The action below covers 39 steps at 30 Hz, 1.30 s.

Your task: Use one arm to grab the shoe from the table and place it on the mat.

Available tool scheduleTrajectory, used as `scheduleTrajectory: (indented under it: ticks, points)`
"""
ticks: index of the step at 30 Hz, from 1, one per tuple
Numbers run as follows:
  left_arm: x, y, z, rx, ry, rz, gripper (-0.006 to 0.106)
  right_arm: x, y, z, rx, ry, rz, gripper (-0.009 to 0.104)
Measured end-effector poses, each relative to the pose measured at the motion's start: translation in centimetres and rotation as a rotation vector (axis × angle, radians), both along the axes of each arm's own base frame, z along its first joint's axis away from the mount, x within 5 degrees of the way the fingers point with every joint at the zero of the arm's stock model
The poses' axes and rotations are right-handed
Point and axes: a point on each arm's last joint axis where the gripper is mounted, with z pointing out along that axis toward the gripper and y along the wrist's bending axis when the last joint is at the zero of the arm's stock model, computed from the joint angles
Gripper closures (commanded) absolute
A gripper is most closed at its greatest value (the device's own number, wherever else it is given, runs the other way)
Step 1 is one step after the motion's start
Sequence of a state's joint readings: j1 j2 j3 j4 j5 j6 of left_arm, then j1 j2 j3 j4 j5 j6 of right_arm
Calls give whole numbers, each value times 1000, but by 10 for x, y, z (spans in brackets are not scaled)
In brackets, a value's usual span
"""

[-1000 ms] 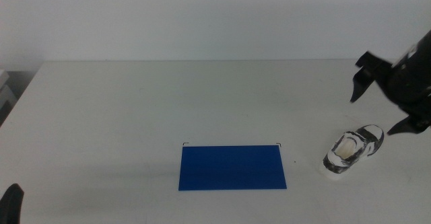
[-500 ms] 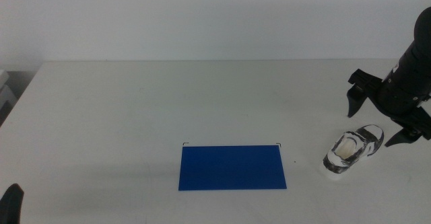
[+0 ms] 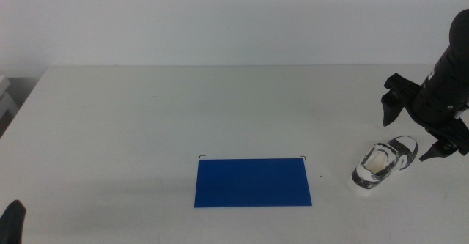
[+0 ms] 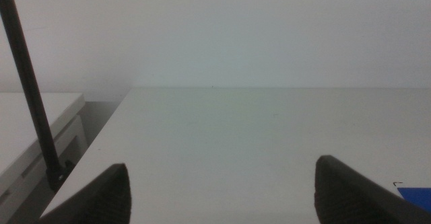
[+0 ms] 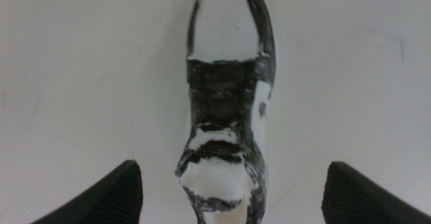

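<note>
Shoe (image 3: 383, 163) near table's (image 3: 183, 112) right edge, right gripper (image 3: 421, 127) spread above

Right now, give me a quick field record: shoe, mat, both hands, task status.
shoe: white and black sneaker, on the table, to the right of the mat, apart from it
mat: deep-blue rectangle, flat, nothing on it
right hand: open, above the shoe's far end, jaws either side of it in the wrist view, not touching
left hand: open, waiting at the near left corner of the table
task status: shoe not yet grasped
</note>
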State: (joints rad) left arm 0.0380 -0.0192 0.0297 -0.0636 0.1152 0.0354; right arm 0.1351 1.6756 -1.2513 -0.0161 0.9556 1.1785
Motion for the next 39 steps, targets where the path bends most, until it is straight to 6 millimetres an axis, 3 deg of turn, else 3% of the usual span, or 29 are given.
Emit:
scheduleTrajectory:
  ticks: [12,27,30,39]
  points:
    - [0,0,0,0,0,0,7,6,14,-16,-11,25,-101,13]
    - [0,0,0,0,0,0,7,20,17,-68,-37,145,-100,18]
    - [0,0,0,0,0,0,7,21,17,-72,-39,152,-100,28]
    - [0,0,0,0,0,0,7,22,17,-73,-37,149,-101,77]
